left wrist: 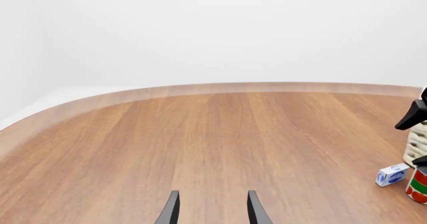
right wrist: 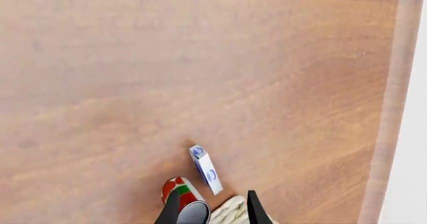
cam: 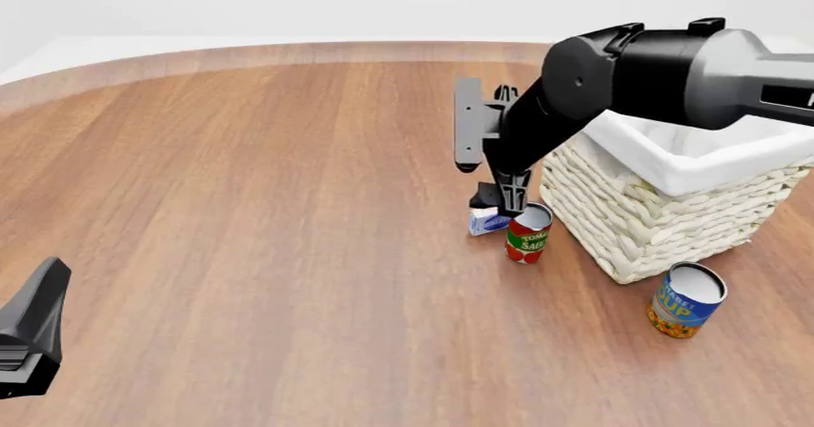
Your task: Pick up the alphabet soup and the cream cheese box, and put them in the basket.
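The cream cheese box (cam: 485, 221) lies on the table, blue and white, touching or nearly touching the red tomato can (cam: 528, 234). My right gripper (cam: 506, 201) hangs open just above these two, pointing down. In the right wrist view the cream cheese box (right wrist: 205, 169) sits just beyond the right gripper (right wrist: 213, 213), and the red can's top shows between the fingers. The alphabet soup (cam: 687, 300) stands upright in front of the basket (cam: 661, 213). My left gripper (left wrist: 213, 211) is open and empty, low at the near left, far from everything.
The tomato can (right wrist: 181, 196) stands against the basket's left wall (right wrist: 232, 210). From the left wrist view the cream cheese box (left wrist: 392, 175), red can (left wrist: 418, 185) and basket (left wrist: 417, 141) show at the edge. The table's curved far rim (cam: 318, 55) runs across the back.
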Motion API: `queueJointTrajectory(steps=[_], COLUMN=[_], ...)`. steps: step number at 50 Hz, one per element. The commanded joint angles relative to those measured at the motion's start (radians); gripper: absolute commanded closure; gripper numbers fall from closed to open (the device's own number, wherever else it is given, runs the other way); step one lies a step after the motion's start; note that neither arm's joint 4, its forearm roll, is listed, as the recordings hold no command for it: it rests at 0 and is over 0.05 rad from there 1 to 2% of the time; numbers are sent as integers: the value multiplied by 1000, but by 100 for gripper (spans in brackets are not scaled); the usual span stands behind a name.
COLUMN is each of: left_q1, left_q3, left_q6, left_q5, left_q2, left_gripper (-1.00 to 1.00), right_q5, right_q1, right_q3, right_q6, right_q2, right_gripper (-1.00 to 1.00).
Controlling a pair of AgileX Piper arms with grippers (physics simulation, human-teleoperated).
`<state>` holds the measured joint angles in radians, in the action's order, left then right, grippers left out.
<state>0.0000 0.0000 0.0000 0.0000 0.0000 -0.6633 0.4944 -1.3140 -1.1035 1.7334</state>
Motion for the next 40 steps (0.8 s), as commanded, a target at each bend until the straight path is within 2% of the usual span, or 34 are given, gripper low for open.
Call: queueJointTrajectory(steps=[1, 3, 15, 25, 34, 36, 40], left_q1=[0, 0, 0, 0, 0, 0, 0], left_q3=[-4, -4, -4, -4, -4, -4, -4], left_q6=[0, 0, 0, 0, 0, 0, 0], left_q5=[-2, -2, -2, -2, -2, -2, -2], left_q2=[7, 7, 7, 7, 7, 7, 7], left_gripper=[-100, -100, -100, -100, -100, -100, -100], right_q5=[-2, -20, -25, -19, -11, -19, -9], right_q1=[-2, 29, 41, 28, -4, 7, 14], right_q3=[-2, -21, -54, -57, -59, -70, -62], right_q6=[-2, 33, 40, 23, -16, 0, -2], right_q2=[1, 6, 51, 77, 110, 114, 125], right_gripper=[-100, -100, -100, -100, -100, -100, -100])
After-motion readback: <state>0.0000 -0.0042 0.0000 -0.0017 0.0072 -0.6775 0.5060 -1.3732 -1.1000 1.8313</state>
